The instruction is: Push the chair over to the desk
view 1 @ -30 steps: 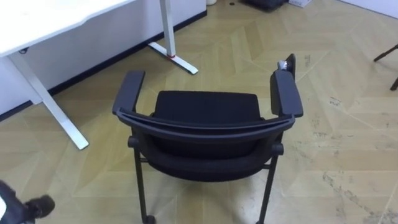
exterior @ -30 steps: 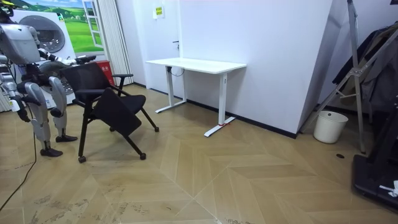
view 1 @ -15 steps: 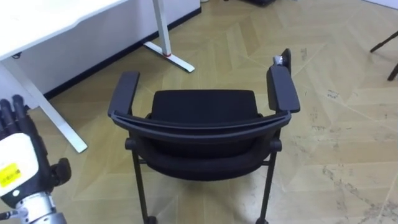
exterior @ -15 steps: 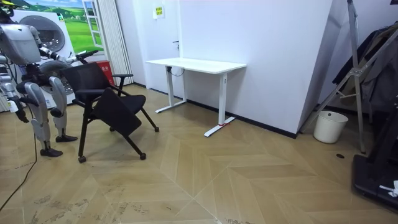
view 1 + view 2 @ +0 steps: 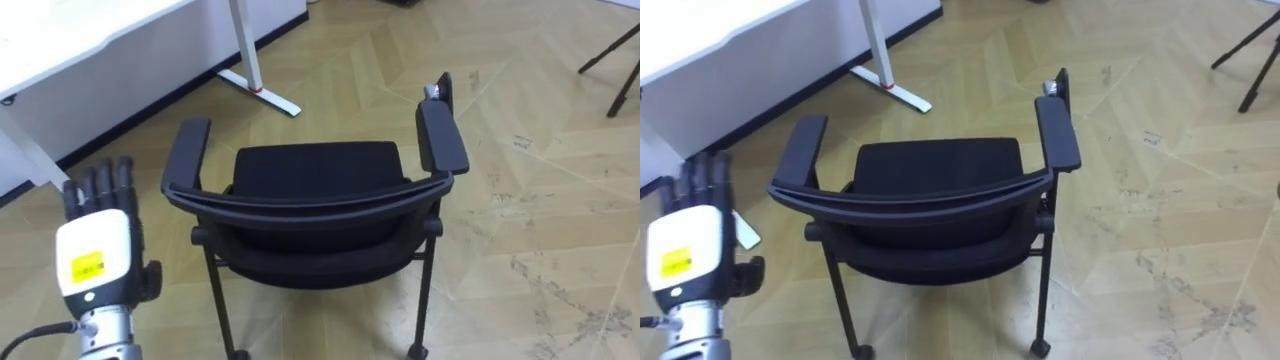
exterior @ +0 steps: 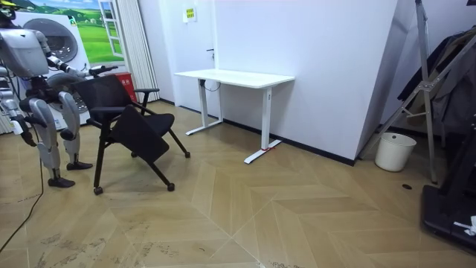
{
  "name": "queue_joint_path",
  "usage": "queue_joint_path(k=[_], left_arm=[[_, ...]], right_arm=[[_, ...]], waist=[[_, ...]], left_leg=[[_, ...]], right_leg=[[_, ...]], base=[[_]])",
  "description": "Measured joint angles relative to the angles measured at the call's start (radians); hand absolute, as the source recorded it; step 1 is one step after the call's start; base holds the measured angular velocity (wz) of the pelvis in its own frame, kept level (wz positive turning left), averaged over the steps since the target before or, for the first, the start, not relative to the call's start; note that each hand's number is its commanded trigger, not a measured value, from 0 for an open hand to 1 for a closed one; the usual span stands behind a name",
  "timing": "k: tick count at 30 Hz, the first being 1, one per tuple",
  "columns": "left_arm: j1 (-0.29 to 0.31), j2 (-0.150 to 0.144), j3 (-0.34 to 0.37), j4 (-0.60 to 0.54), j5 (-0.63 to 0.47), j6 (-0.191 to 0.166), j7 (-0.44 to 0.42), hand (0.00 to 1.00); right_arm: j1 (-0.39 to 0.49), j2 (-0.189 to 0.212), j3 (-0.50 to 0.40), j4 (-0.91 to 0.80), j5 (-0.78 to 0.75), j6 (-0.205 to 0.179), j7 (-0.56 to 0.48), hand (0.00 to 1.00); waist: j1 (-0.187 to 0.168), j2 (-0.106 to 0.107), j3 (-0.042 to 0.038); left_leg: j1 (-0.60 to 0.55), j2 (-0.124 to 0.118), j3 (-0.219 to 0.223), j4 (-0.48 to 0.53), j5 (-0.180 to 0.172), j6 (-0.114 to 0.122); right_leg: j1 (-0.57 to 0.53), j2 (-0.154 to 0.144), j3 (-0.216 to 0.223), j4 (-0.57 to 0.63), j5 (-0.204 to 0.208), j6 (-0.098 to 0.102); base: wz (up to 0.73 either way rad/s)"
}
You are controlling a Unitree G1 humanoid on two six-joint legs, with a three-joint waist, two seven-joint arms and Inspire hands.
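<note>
Black chair [image 5: 315,175]: stands on the floor directly ahead of me, backrest rail nearest me, seat facing away.
Armrests: left armrest [image 5: 186,150] and right armrest [image 5: 441,138] run away from me on either side of the seat.
Left hand [image 5: 95,255]: raised to the left of the chair, back of the hand toward my eyes. Fingers [image 5: 97,185] are straight, side by side, pointing forward. It holds nothing and is near the left armrest but apart from it.
Right hand [image 6: 28,136]: low at my side in the room view; it is open.
Stance: I stand upright just behind the chair, at the room view's left.
White desk [image 5: 70,35]: beyond the chair on my left; its foot [image 5: 262,90] rests on the floor apart from the chair.
Floor [image 5: 540,230]: wood, herringbone pattern.
White bin [image 6: 393,151]: by the wall at the room view's right, well apart from the chair.
</note>
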Motion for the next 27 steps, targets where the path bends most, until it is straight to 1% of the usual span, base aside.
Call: queue_joint_path(k=[4,8,11,16,21,27], left_arm=[[0.0,0.0,-0.01,0.0,0.01,-0.004,-0.028,0.0],[0.0,0.0,-0.029,0.0,0.038,-0.005,-0.043,0.0],[0.0,0.0,-0.049,0.0,0.049,-0.011,-0.05,0.0],[0.0,0.0,-0.05,0.0,0.074,-0.017,-0.054,0.0],[0.0,0.0,-0.05,0.0,0.075,-0.019,-0.054,0.0],[0.0,0.0,-0.051,0.0,0.075,-0.021,-0.054,0.0]], right_arm=[[-0.001,0.002,0.0,0.001,-0.02,-0.021,0.01,0.0],[-0.001,0.002,0.009,0.002,-0.022,-0.029,0.011,0.0],[-0.001,0.002,0.009,0.001,-0.023,-0.034,0.021,0.0],[-0.001,0.002,0.009,0.002,-0.022,-0.04,0.031,0.0],[-0.001,0.002,0.01,0.002,-0.023,-0.04,0.032,0.0],[-0.001,0.002,0.009,0.002,-0.022,-0.041,0.032,0.0]], waist=[[-0.008,-0.005,0.0038],[-0.008,-0.007,0.0048],[-0.007,-0.007,0.0047],[-0.008,-0.007,0.0042],[-0.01,-0.01,0.002],[-0.011,-0.006,0.0001]], left_leg=[[0.0,0.0,0.0,-0.001,0.0,0.0],[0.0,0.0,0.007,-0.002,0.0,0.0],[-0.002,0.0,0.013,-0.004,0.0,0.0],[-0.002,0.001,0.021,-0.004,0.0,0.0],[-0.001,0.001,0.025,-0.003,0.0,0.0],[0.003,0.001,0.038,-0.003,0.0,0.0]], right_leg=[[0.0,0.0,0.001,0.0,0.0,0.0],[-0.003,0.0,0.002,0.0,0.0,0.0],[-0.008,0.001,0.01,-0.001,0.0,0.0],[-0.011,0.002,0.017,-0.001,0.0,0.0],[-0.011,0.002,0.022,0.0,0.0,0.0],[-0.012,0.002,0.03,0.0,0.0,0.0]], base=[[0.0],[-0.01],[-0.07],[-0.04],[-0.02],[-0.05]])
